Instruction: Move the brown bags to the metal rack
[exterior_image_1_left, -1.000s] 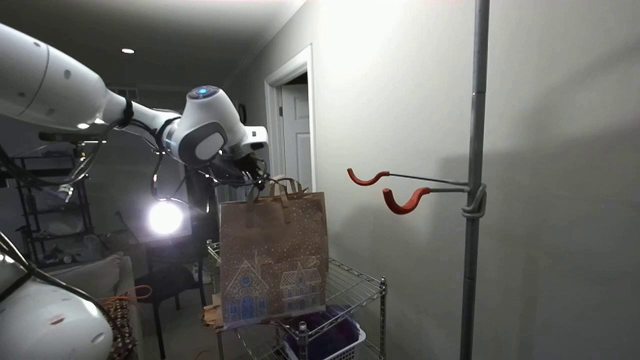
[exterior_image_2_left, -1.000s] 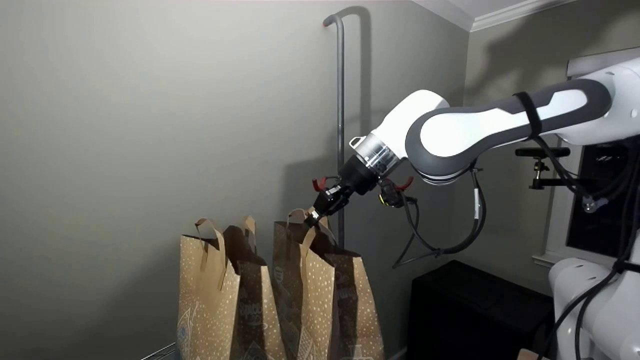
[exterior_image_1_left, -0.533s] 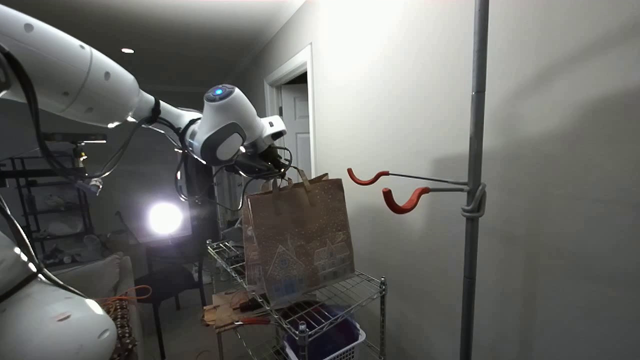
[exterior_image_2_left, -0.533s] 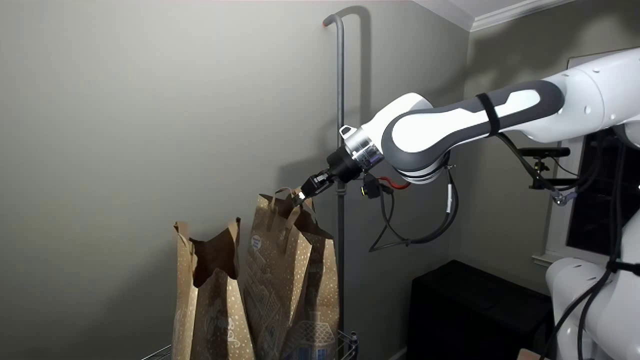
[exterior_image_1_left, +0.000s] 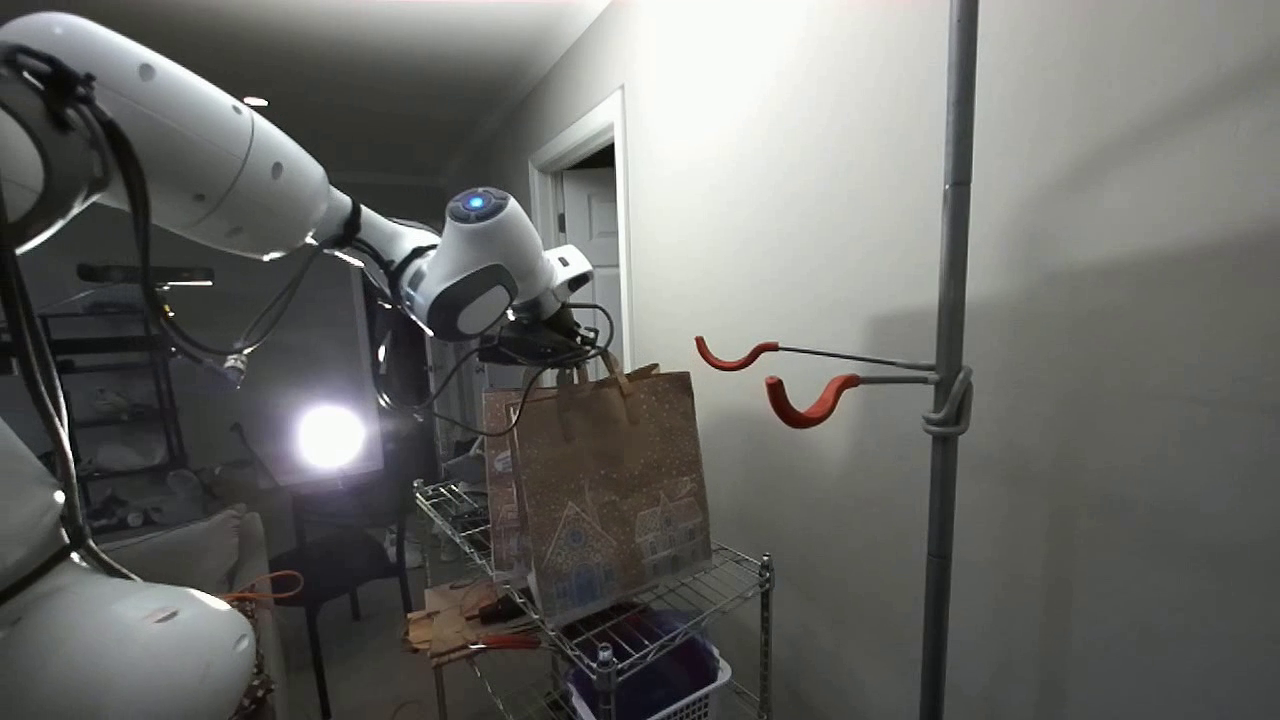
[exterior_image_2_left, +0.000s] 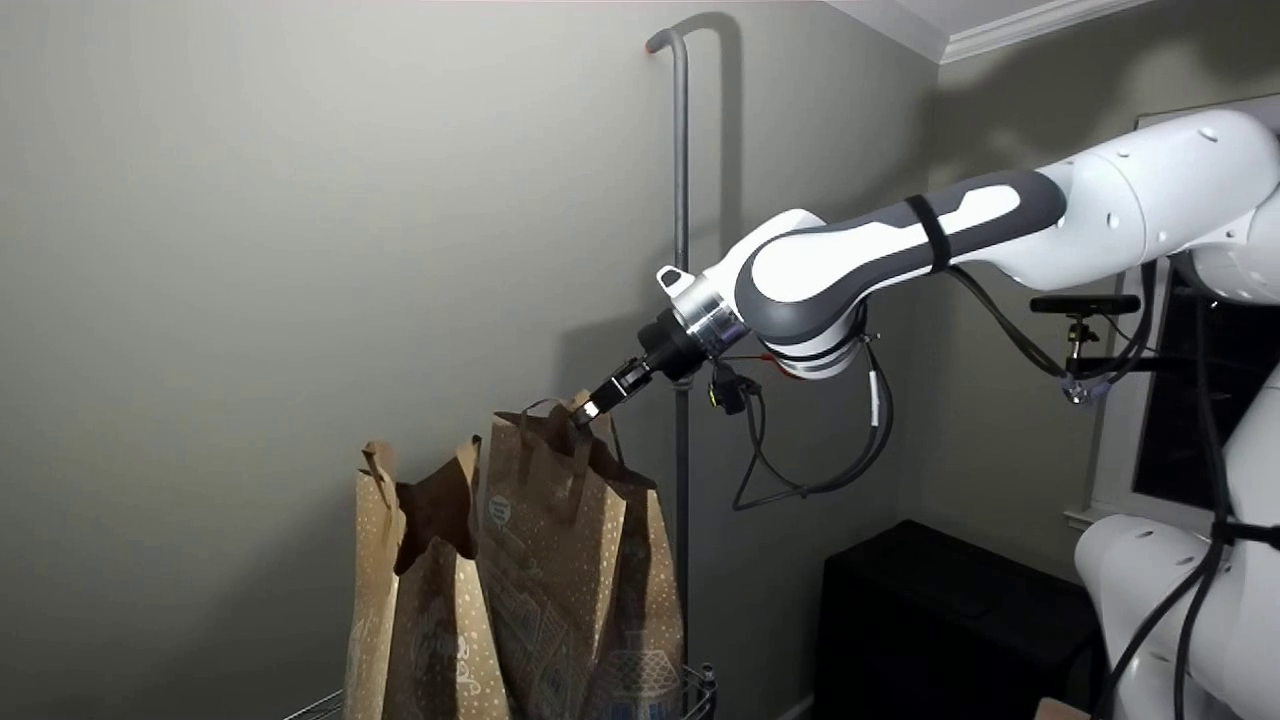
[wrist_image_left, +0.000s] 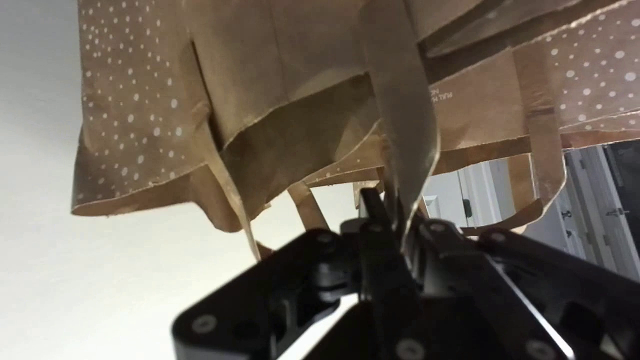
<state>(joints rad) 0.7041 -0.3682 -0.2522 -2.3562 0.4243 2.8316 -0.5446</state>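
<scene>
Between nearly closed jaws, the handle of a brown bag

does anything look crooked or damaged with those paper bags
Yes. In an exterior view, the front brown bag looks askew at the metal rack: its sides slant rather than stand upright. The other brown bag has a wavy, uneven rim. I see no obvious tears.
</scene>
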